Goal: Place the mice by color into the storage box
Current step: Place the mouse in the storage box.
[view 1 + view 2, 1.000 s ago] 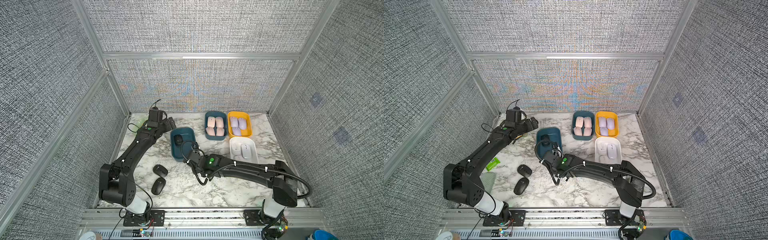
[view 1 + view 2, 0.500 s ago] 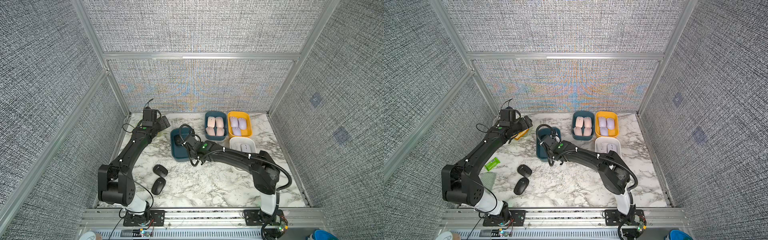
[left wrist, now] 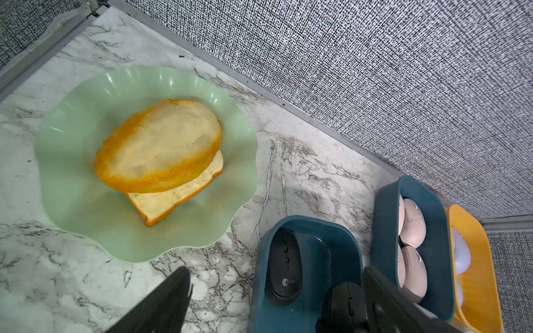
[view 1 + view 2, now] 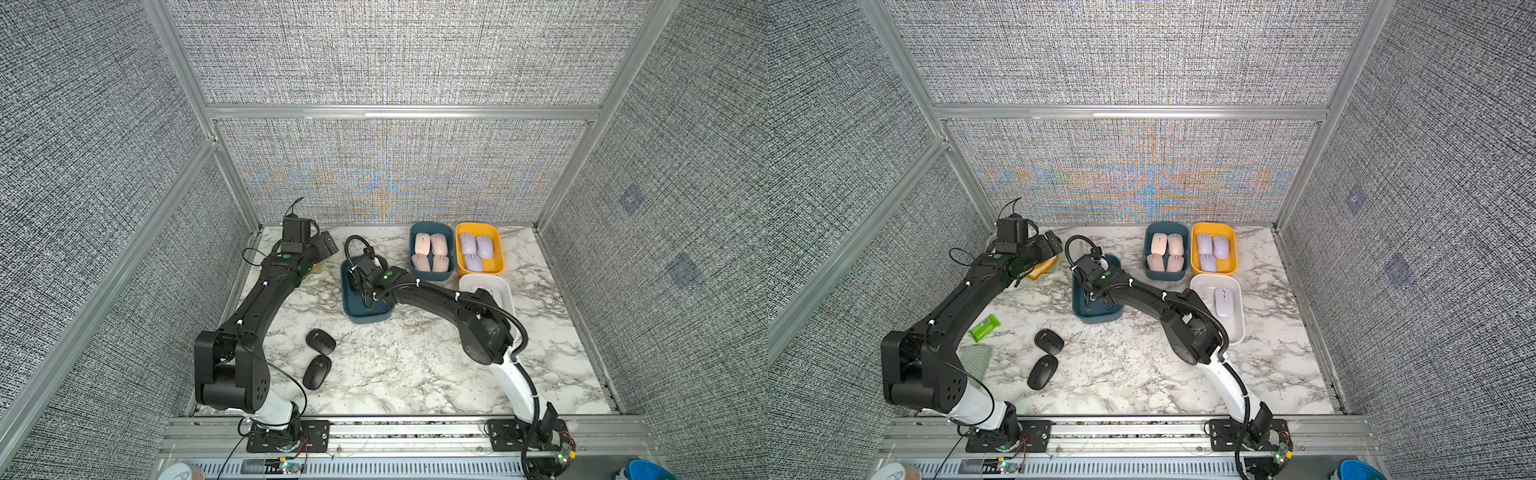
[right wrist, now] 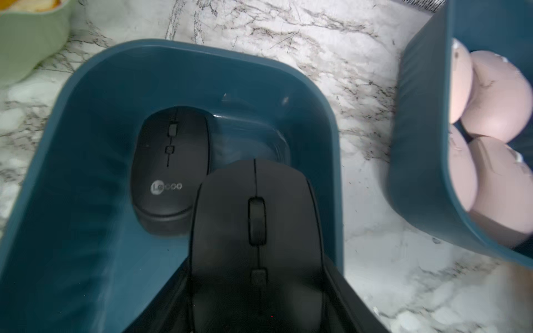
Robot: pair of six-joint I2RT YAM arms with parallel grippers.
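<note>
My right gripper (image 5: pixel 256 268) is shut on a black mouse (image 5: pixel 255 230), holding it just above the inside of a dark blue storage box (image 5: pixel 86 72). A second black mouse (image 5: pixel 170 170) lies flat in that box. Two more black mice (image 4: pixel 320 341) (image 4: pixel 317 372) lie on the marble near the front left. Pink mice (image 4: pixel 431 251) fill another dark blue box, lilac mice (image 4: pixel 476 249) sit in a yellow box, and a white mouse (image 4: pixel 1223 301) lies in a white box (image 4: pixel 1235 286). My left gripper (image 4: pixel 324 245) stands open and empty at the back left, beside the dark blue box.
A green scalloped plate (image 3: pixel 72 173) with orange-crusted bread (image 3: pixel 161 150) sits in the back left corner under my left arm. A green packet (image 4: pixel 984 327) and a grey-green cloth (image 4: pixel 976 357) lie at the left edge. Mesh walls enclose the table.
My right gripper carried the black mouse from the box's front edge back over its inside. The left gripper drew back a little toward the back left corner.
</note>
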